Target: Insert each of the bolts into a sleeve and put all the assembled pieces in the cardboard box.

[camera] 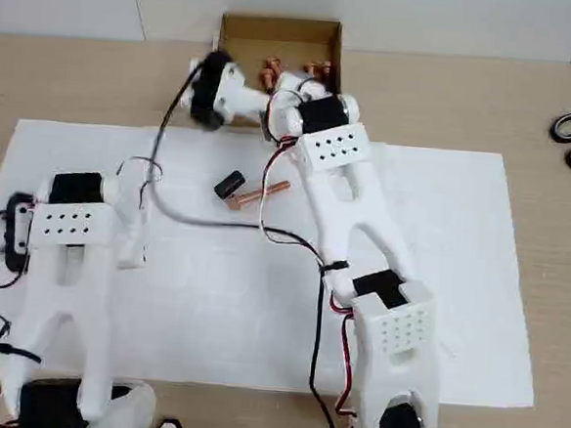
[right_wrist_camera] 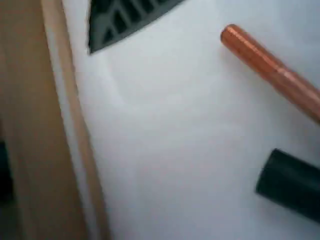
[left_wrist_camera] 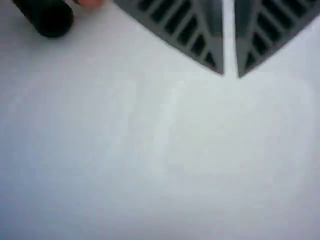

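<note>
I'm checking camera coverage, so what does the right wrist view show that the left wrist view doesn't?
Right wrist view's extras: the copper bolt along its shaft, and a tan surface past the white sheet. Left wrist view's extra: the left end effector, its fingers drawn together. Shared: the black sleeve on that sheet; the left wrist view catches an orange sliver beside it.

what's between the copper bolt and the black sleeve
A strip of bare white paper separates the copper bolt and black sleeve, as the right wrist view shows.
</note>
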Motion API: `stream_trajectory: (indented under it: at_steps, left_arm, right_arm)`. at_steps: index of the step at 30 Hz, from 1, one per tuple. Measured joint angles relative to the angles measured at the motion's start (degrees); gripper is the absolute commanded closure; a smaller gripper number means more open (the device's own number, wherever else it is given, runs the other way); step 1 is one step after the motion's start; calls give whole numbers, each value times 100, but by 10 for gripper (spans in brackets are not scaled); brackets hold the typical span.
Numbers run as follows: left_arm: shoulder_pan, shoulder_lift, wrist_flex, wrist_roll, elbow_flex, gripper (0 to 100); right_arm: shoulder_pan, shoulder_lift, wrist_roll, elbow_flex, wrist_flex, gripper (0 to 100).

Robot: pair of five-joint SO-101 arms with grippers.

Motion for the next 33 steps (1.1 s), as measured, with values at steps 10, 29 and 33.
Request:
stream_trajectory:
  at_steps: [10, 29, 33]
  left_arm:
    - [352, 0, -686, -457, 18, 992]
    - [1960, 2585, -2505, 3763, -1943, 907]
    - [2075, 2919, -2330, 4097, -2400, 907]
  right_arm:
    - [1143, -1169, -4563, -9, 1275, 714]
    - [1046, -1943, -4756, -9, 2857, 714]
    - [1073, -2224, -4756, -9, 2884, 714]
